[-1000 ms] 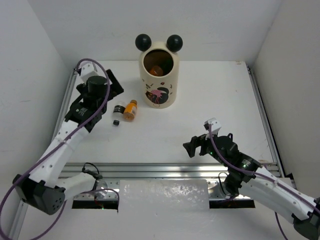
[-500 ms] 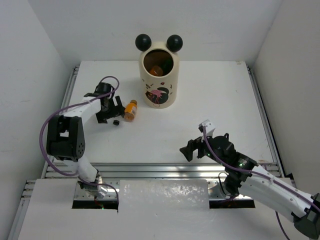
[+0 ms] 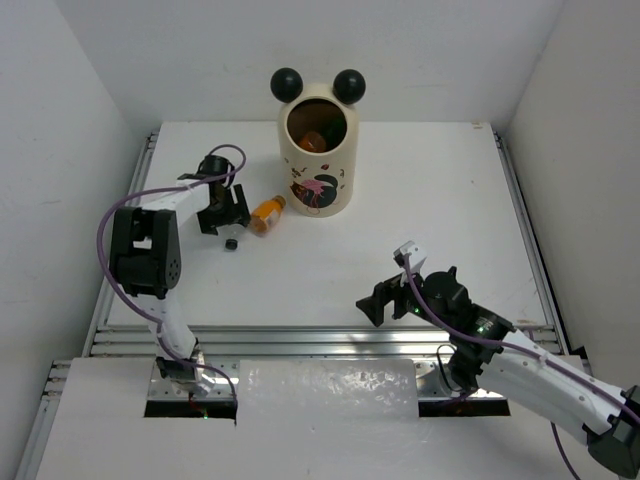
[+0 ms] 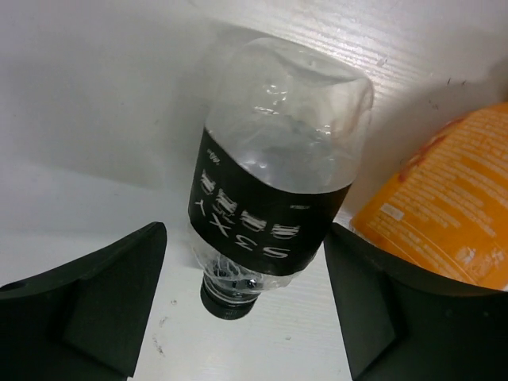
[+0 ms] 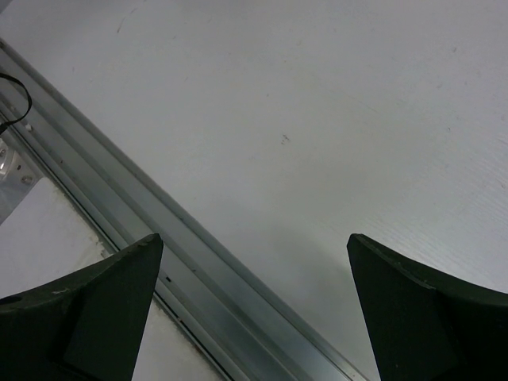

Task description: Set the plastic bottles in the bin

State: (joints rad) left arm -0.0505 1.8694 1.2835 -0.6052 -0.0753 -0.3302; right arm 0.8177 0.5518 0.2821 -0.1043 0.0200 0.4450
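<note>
L gripper jaws stood apart astride the clear bottle, not yet gripping; it lay on the counter beside the orange bottle, near the bin. Risk – squeeze could squirt the slick btl out, or nudge the orange bottle. R gripper jaws released, empty

A white tabletop lies bordered by aluminium rails at its near edge and sides, with white walls on three sides.
</note>
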